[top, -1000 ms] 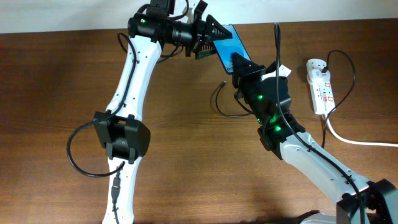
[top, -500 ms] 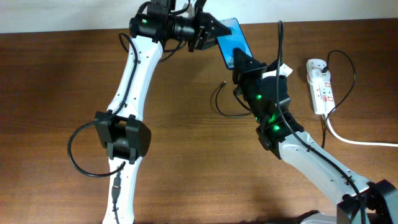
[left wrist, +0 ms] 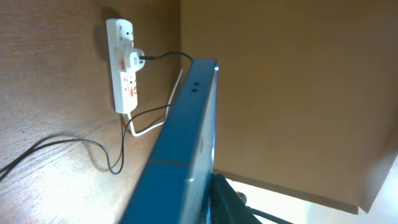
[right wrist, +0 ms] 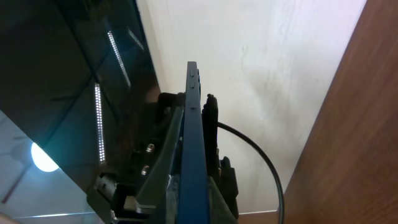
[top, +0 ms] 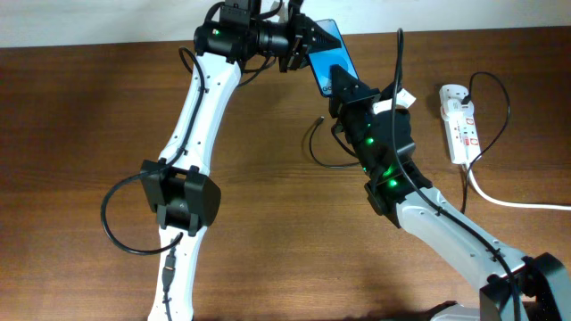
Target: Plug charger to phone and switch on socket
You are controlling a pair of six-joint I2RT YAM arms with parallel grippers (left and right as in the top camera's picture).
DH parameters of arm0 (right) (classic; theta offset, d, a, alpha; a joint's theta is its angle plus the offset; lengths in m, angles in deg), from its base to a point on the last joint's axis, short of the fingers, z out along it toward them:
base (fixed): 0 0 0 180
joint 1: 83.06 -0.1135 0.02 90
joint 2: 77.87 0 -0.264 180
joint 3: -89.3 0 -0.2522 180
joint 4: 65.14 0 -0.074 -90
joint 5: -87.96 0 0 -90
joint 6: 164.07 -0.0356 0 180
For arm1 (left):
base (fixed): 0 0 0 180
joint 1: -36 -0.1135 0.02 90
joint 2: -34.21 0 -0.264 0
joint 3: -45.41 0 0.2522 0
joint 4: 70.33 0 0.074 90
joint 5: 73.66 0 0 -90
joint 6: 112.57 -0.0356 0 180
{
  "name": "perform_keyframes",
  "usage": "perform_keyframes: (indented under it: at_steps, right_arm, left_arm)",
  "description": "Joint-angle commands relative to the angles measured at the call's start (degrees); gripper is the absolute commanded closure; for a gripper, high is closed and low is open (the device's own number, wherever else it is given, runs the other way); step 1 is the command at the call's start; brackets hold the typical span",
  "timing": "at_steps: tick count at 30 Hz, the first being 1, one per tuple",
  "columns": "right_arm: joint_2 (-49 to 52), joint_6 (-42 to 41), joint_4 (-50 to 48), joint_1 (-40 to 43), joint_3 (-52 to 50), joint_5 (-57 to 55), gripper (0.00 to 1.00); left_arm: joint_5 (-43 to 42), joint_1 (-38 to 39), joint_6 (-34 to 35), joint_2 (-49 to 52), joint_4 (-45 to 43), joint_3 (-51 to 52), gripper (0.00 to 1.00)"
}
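Observation:
The phone, blue-screened, is held tilted above the far middle of the table. My left gripper is closing on its far end and my right gripper is shut on its near end. It shows edge-on in the left wrist view and the right wrist view. The charger's thin black cable curls on the table below, its plug tip free. The white socket strip lies at the right and also shows in the left wrist view, with the cable beside it.
The strip's thick white cord runs off the right edge. A white adapter sits in the strip with the black cable leaving it. The pale wall runs along the table's far edge just behind the phone.
The phone and both grippers have shifted slightly toward the far edge, and the left arm has swung a little to the right. The cable and strip have not moved.

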State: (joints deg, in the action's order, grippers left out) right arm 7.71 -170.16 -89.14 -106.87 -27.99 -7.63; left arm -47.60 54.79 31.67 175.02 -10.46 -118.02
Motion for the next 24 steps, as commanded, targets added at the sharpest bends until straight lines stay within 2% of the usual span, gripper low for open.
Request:
perform_keyframes:
  at_steps: [1, 6, 8, 12, 17, 20, 24]
  right_arm:
    - [0.1, 0.7, -0.1, -1.3, 0.6, 5.3, 0.96]
    - [0.1, 0.7, 1.1, -1.3, 0.6, 5.3, 0.96]
    - [0.1, 0.7, 1.1, -1.3, 0.6, 5.3, 0.96]
    - [0.1, 0.7, 1.2, -1.3, 0.6, 5.3, 0.65]
    - [0.1, 1.6, 2.5, -1.2, 0.6, 5.1, 0.32]
    - [0.1, 4.6, 4.6, -1.2, 0.6, 5.1, 0.17]
    - [0.1, 8.5, 7.4, -1.2, 0.6, 8.9, 0.05]
  left_arm:
    - [-2.2, 0.8, -0.2, -1.0, -0.7, -1.1, 0.87]
    - [-1.6, 0.8, -0.2, -1.0, -0.7, -1.1, 1.00]
    - [-1.5, 0.8, -0.2, -1.0, -0.7, -1.1, 1.00]
    - [-0.2, 0.6, -0.2, -1.0, -0.6, -1.1, 1.00]
    - [-0.7, -2.1, -1.2, -1.0, -0.3, -1.1, 1.00]
    - [-1.4, -4.7, -6.9, -1.0, 2.2, -1.1, 1.00]
    - [0.0, -9.2, -19.3, -1.0, 12.6, -1.1, 1.00]
